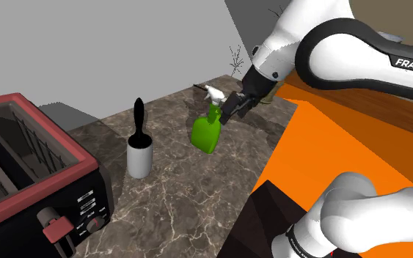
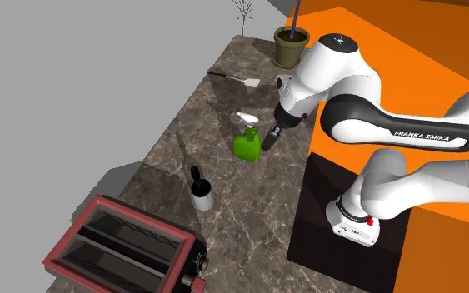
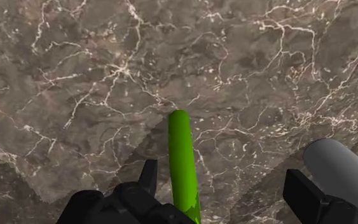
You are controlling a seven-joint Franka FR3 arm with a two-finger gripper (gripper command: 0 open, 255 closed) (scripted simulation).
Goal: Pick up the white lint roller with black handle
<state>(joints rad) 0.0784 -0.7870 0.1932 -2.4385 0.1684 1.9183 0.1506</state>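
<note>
The lint roller (image 1: 140,156) stands upright on the brown marble counter (image 1: 183,198), a white drum with a black handle (image 1: 139,121) pointing up. It shows too in the second exterior view as the lint roller (image 2: 201,194). My gripper (image 1: 235,108) hangs open well off to the shoulder view's right of it, close beside a green spray bottle (image 1: 207,132) with a white head. In the wrist view the fingers (image 3: 148,178) stand apart, and the bottle's green edge (image 3: 184,165) runs between them, untouched. A pale grey rounded shape (image 3: 339,168) lies by the other finger.
A red and black toaster (image 1: 28,168) fills the counter's near left end. A potted plant (image 2: 291,46) and a small white-bladed tool (image 2: 245,79) sit at the far end. My dark stand (image 2: 332,216) is beside the counter, with orange surface (image 1: 359,146) behind.
</note>
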